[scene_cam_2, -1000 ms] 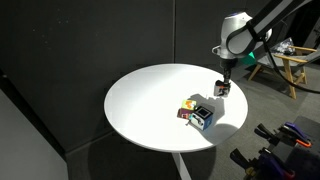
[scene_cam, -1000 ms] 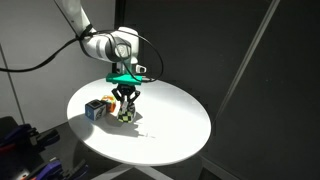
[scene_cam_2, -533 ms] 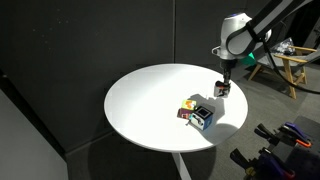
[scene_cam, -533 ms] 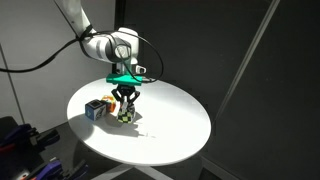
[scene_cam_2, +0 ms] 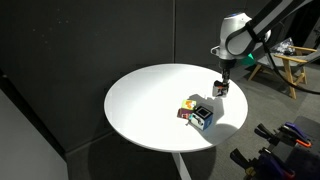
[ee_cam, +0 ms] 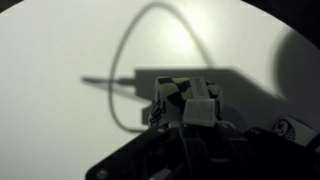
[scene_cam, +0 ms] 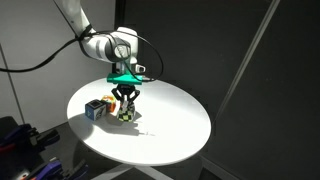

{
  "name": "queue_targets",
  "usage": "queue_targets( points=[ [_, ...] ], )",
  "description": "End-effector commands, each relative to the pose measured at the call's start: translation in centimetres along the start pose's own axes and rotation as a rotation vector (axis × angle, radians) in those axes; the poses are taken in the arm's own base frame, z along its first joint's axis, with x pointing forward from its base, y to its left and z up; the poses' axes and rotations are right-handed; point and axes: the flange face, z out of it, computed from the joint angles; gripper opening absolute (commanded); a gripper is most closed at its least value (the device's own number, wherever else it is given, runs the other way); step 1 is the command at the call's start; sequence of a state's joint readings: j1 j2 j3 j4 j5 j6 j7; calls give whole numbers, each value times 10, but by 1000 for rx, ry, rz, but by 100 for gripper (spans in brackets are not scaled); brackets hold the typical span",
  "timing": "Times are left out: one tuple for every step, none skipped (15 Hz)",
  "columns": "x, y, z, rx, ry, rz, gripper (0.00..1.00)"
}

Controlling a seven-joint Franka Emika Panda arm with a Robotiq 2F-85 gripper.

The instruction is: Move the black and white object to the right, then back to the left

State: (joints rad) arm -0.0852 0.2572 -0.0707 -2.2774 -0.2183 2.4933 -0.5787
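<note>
Black jaws of the gripper [scene_cam: 126,108] are pinching the black and white object [ee_cam: 183,97] from two sides, near the blue cube [scene_cam: 96,109], and we judge this grip serves to carry it sideways.

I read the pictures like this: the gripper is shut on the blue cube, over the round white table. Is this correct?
Not quite. The gripper is shut on the black and white object, not on the blue cube; the wrist view shows this patterned block in its grip. The blue cube stands free on the round white table, apart from the gripper, as an exterior view shows.
</note>
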Motion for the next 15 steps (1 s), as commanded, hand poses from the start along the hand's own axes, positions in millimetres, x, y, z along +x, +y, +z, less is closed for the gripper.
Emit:
queue_targets(
  points=[
    [0, 8, -15, -31, 49, -97, 5],
    [1, 10, -17, -34, 60, -124, 5],
    [1, 11, -18, -32, 66, -151, 5],
    [1, 13, -19, -32, 71, -179, 5],
    [0, 16, -18, -30, 73, -206, 5],
    [-1, 19, -17, -31, 72, -226, 5],
    [-2, 22, -16, -33, 71, -245, 5],
    [-3, 26, -15, -34, 70, -262, 5],
    [-4, 29, -14, -35, 69, -273, 5],
    [-5, 34, -13, -37, 68, -283, 5],
    [-6, 37, -12, -37, 67, -290, 5],
    [-7, 42, -10, -39, 66, -294, 5],
    [-9, 46, -9, -39, 67, -296, 5],
    [-10, 50, -8, -37, 68, -293, 5],
    [-12, 56, -7, -35, 70, -286, 5]
  ],
)
